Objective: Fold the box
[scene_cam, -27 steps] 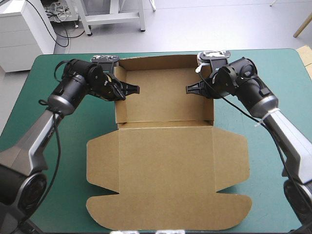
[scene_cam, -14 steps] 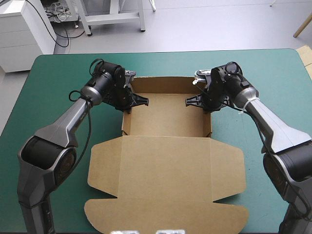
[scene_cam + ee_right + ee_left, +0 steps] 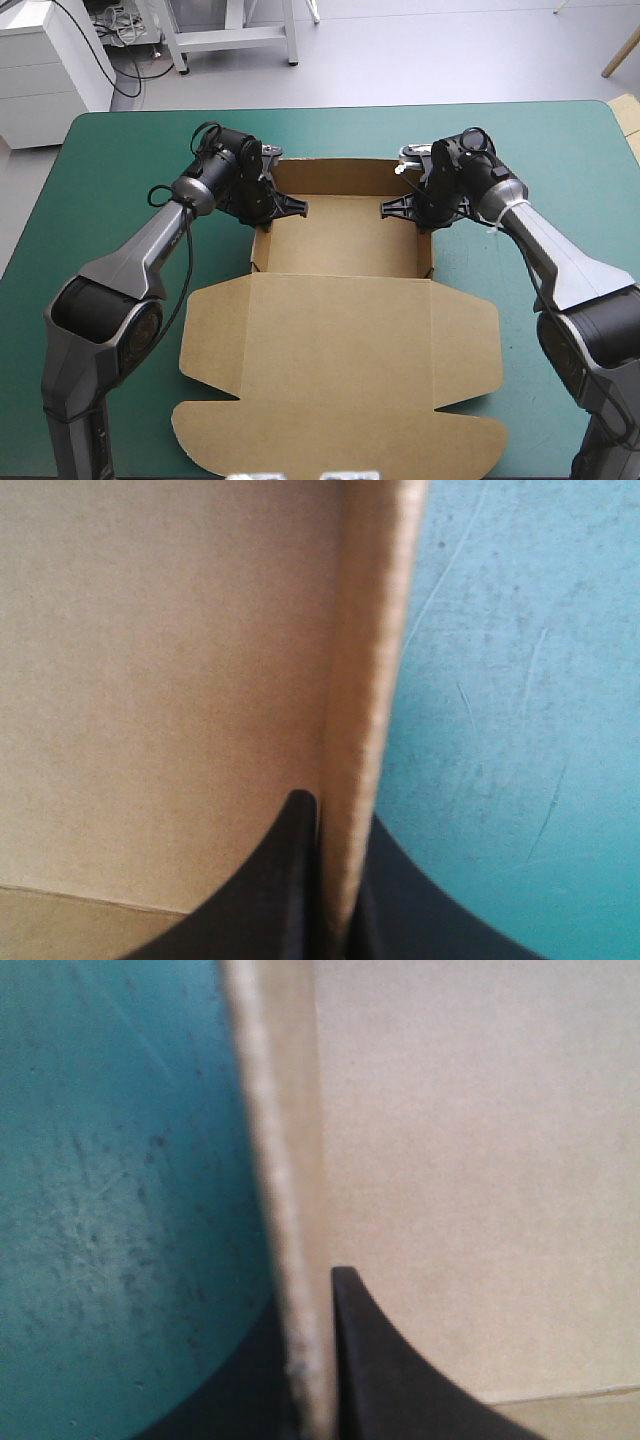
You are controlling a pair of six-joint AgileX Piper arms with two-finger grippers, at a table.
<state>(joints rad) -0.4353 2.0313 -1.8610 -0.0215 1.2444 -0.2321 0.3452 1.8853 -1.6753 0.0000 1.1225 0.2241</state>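
Teal-green cover [image 3: 120, 170], box wall [image 3: 285, 1160] masking fingers [image 3: 390, 1380]

The brown cut-board box [image 3: 340, 340] is matt paperboard with a faintly grainy, dry face; its cut wall edge [image 3: 285, 1210] looks pale, rough and slightly fuzzy. The teal-green desk cover [image 3: 120, 170] is matt as well, finely speckled and crossed by thin pale scratches. The black fingers [image 3: 380, 1390] of the left hand [image 3: 295, 208] and right hand [image 3: 390, 208] look smooth, dull, plastic-like.

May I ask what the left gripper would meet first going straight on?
Probably the box: its side wall is between the fingers, with its floor ahead, though depth is unclear.
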